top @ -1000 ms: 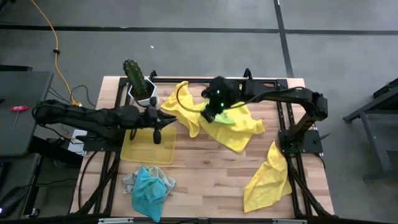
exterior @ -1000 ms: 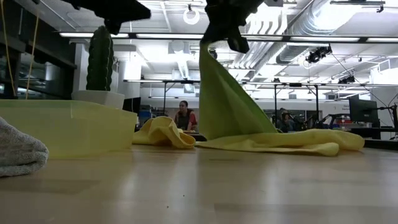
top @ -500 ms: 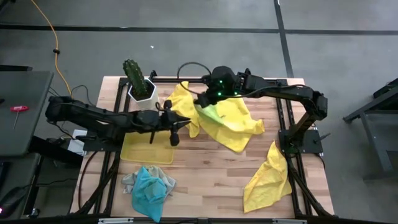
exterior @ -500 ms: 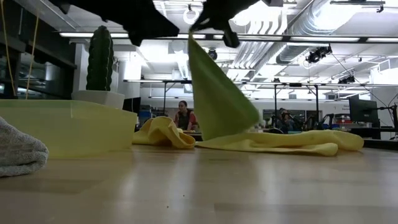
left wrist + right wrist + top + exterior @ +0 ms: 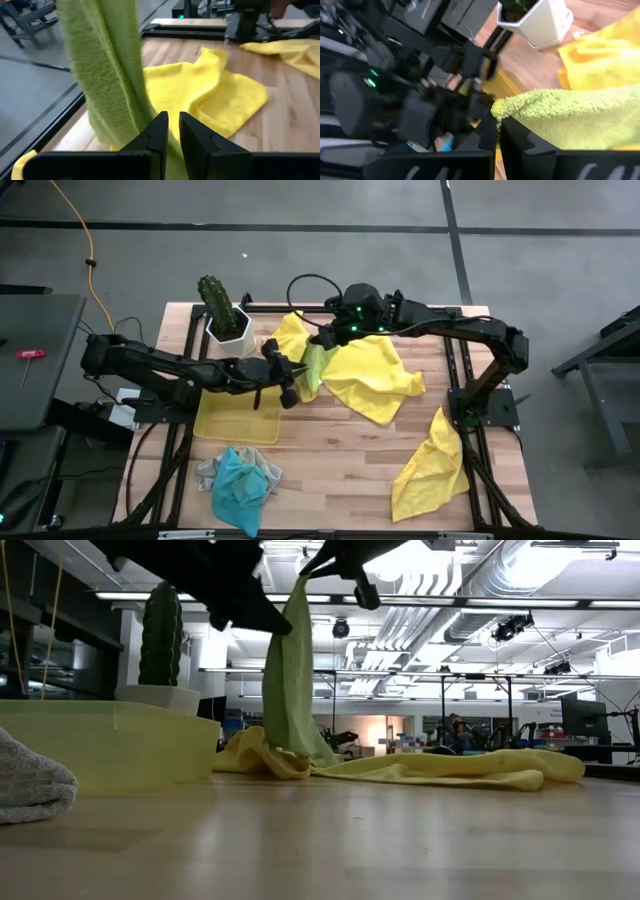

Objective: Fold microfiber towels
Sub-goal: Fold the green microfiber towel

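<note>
We see wood-slat table carrying: yellow towels, turquoise towel over grey towel, translucent yellow tray, potted cactus.

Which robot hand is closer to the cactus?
The left. The left gripper sits past the yellow tray, a short way from the cactus. The right gripper holds up the lime green towel farther along the table, beyond the left one.
</note>
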You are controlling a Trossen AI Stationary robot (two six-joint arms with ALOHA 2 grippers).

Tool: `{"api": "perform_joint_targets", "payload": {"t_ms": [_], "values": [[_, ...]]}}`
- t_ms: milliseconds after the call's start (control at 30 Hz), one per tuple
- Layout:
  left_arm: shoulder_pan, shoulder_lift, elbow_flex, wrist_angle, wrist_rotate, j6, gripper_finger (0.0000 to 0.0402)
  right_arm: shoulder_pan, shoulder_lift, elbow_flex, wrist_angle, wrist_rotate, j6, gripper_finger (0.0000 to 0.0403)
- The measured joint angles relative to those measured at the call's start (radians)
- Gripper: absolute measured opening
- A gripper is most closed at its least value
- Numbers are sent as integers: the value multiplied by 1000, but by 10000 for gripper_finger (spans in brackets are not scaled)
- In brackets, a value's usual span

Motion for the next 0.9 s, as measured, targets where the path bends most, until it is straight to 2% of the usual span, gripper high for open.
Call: {"api": "perform_joint_targets", "payload": {"t_ms": [233,333,433,500,700,900], "values": [[16,-175,2,-248,9,-28,38,-9,-65,0,-43,9,-50,0],[49,-180,-3,-270,86,-49,39,-9,-78,0,-40,27,-51,0],[70,-137,-23,-198,192,-81,48,-9,-78,0,-44,28,-52,0],[70,-91,-31,-157,223,-107,62,-9,-78,0,-44,28,-52,0],[60,49,-31,-44,229,-161,120,-9,-78,0,-44,28,-53,0],[76,90,-31,-96,216,-178,179,-9,-79,0,-45,28,-60,0]]}}
